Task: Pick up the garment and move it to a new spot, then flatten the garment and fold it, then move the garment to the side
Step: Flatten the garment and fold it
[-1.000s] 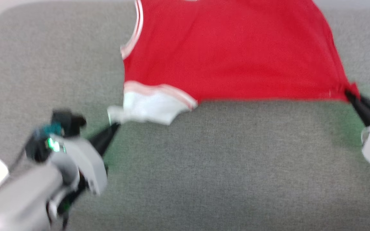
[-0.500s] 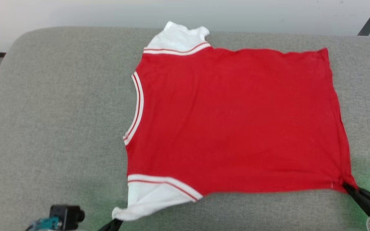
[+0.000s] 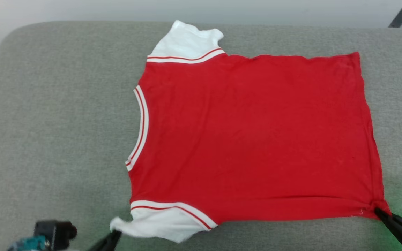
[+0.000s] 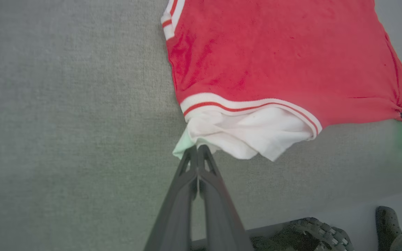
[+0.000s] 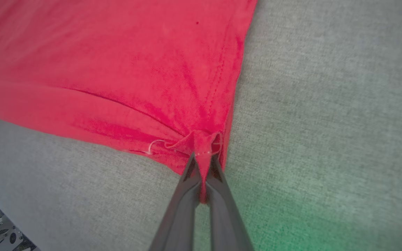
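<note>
The garment (image 3: 253, 139), a red T-shirt with white sleeves and striped trim, lies spread flat on the grey padded table (image 3: 58, 122), collar to the left. My left gripper (image 3: 116, 234) is shut on the tip of the near white sleeve (image 4: 246, 134); the left wrist view has its fingertips (image 4: 198, 149) pressed together at the sleeve's edge. At the lower right, my right gripper (image 3: 378, 210) is shut on the garment's near hem corner. In the right wrist view, red cloth (image 5: 173, 80) bunches into the closed right gripper (image 5: 202, 164).
The table's far edge meets a pale wall, with a dark pole (image 3: 401, 14) at the top right. In the left wrist view the table's near edge drops to the floor, where a ridged dark part (image 4: 309, 233) and a dark shoe (image 4: 389, 226) show.
The head camera has tilted, so the whole garment is now in the picture and sits lower. Both grippers keep their hold on sleeve tip and hem corner.
</note>
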You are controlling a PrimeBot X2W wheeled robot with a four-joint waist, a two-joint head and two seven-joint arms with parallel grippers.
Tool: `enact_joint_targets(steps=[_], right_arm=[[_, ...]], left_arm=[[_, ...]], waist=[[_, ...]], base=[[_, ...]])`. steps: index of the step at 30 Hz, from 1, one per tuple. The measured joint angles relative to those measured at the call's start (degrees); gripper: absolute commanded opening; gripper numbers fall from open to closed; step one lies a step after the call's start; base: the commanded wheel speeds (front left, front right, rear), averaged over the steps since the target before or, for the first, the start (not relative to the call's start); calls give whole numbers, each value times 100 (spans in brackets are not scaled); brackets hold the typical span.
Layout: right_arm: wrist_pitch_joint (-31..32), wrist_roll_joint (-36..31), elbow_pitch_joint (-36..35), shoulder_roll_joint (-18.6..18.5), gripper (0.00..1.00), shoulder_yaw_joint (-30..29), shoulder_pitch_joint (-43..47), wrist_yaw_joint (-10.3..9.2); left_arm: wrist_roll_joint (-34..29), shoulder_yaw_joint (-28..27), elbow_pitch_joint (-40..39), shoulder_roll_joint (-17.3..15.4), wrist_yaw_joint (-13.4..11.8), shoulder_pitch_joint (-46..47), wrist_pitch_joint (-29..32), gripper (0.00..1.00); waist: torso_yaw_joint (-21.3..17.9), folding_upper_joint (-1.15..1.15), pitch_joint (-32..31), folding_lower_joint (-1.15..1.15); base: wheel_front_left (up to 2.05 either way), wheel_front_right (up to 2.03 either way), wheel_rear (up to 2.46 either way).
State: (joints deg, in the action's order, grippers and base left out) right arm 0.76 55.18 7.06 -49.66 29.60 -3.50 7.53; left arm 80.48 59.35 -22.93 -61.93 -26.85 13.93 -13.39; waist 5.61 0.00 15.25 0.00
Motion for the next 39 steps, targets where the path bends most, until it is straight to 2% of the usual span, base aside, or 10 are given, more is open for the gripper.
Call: enact_joint_targets(steps=[3, 9, 15, 23, 27, 34, 39], right_arm=[[247, -199, -204, 112, 0, -279, -13, 0], [849, -550, -561, 336, 0, -689, -402, 0], [1422, -806, -570, 586, 0, -837, -1046, 0], [1848, -950, -199, 890, 0, -620, -2070, 0], [1920, -932, 122, 957, 0, -396, -2513, -1], [1908, -814, 615, 954, 0, -18, -2982, -1], [1860, -680, 858, 949, 0, 244, -3256, -1]], left_arm=[[-259, -54, -221, -216, -91, 334, 224, 0], [-716, -121, -378, -515, -87, 1135, 959, 0], [-1225, -213, -23, -522, 276, 2146, 1786, 0], [-1585, -166, 1149, 27, 1048, 3212, 2609, 0], [-1592, -131, 1762, 337, 1380, 3453, 2732, 0], [-1528, -24, 2588, 805, 1786, 3639, 2847, 0], [-1417, 43, 2992, 1085, 1947, 3691, 2978, 0]], waist=[[-96, 0, 18, 0], [-301, 0, 42, 0], [-445, 0, 161, 0], [-545, 0, 438, 0], [-572, 0, 583, 0], [-532, 0, 781, 0], [-463, 0, 845, 0]], base=[[0, 0, 0], [0, 0, 0], [0, 0, 0], [0, 0, 0], [0, 0, 0], [0, 0, 0], [0, 0, 0]])
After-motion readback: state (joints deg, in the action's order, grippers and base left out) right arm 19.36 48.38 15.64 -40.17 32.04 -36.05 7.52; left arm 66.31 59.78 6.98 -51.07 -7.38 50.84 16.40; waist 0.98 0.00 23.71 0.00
